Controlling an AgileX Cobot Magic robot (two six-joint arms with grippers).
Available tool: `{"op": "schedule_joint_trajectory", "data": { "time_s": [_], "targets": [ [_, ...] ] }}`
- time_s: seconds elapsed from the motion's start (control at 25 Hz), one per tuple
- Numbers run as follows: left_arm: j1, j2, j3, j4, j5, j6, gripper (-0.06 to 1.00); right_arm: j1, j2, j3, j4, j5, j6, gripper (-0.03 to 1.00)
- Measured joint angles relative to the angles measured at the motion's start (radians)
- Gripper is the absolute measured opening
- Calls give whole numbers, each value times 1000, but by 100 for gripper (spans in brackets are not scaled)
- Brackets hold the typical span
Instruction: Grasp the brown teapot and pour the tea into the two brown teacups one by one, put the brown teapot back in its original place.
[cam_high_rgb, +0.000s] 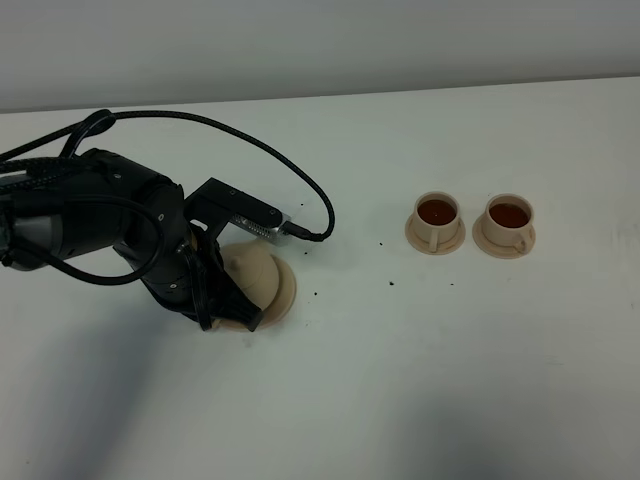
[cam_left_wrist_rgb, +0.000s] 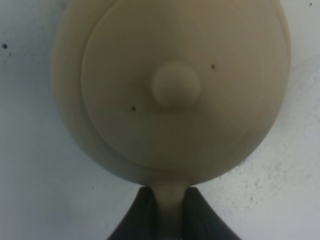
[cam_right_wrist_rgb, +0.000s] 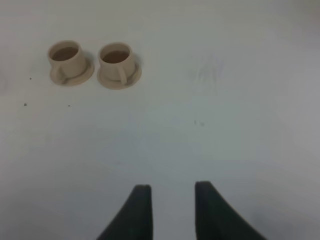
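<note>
The brown teapot (cam_high_rgb: 255, 275) sits over its flat round saucer (cam_high_rgb: 288, 292) at the left of the table; I cannot tell whether it touches the saucer. In the left wrist view the teapot (cam_left_wrist_rgb: 175, 100) fills the frame from above, with its lid knob in the middle. My left gripper (cam_high_rgb: 232, 305) (cam_left_wrist_rgb: 170, 195) is shut on the teapot's loop handle. The two brown teacups (cam_high_rgb: 437, 213) (cam_high_rgb: 508, 218) stand on their small saucers at the right, both holding dark tea. They also show in the right wrist view (cam_right_wrist_rgb: 65, 57) (cam_right_wrist_rgb: 117, 60). My right gripper (cam_right_wrist_rgb: 172, 207) is open and empty, well back from the cups.
The white table (cam_high_rgb: 400, 380) carries a few dark specks (cam_high_rgb: 390, 283) between the teapot and the cups. The left arm's black cable (cam_high_rgb: 300, 185) loops above the teapot. The table's far edge (cam_high_rgb: 400, 92) meets a grey wall.
</note>
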Motion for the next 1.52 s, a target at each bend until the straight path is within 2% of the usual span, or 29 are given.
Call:
{"op": "schedule_joint_trajectory", "data": {
  "time_s": [0.28, 0.52, 0.68, 0.88, 0.96, 1.04, 1.28, 1.52],
  "targets": [
    [0, 0, 0, 0, -1, -7, 18, 0, 0, 0, 0, 0, 0, 24],
    [0, -4, -1, 0, 23, -8, 39, 0, 0, 0, 0, 0, 0, 24],
    [0, -60, -8, -1, 116, -12, 47, 0, 0, 0, 0, 0, 0, 24],
    [0, -214, 0, -29, 363, -13, 47, 0, 0, 0, 0, 0, 0, 24],
    [0, -293, 30, -41, 440, -13, 46, 0, 0, 0, 0, 0, 0, 24],
    [0, -368, 88, -45, 474, -13, 45, 0, 0, 0, 0, 0, 0, 24],
    [0, -589, 318, -45, 474, -26, 43, 0, 0, 0, 0, 0, 0, 24],
    [0, -800, 461, -57, 453, -59, 43, 0, 0, 0, 0, 0, 0, 24]
  ]
}}
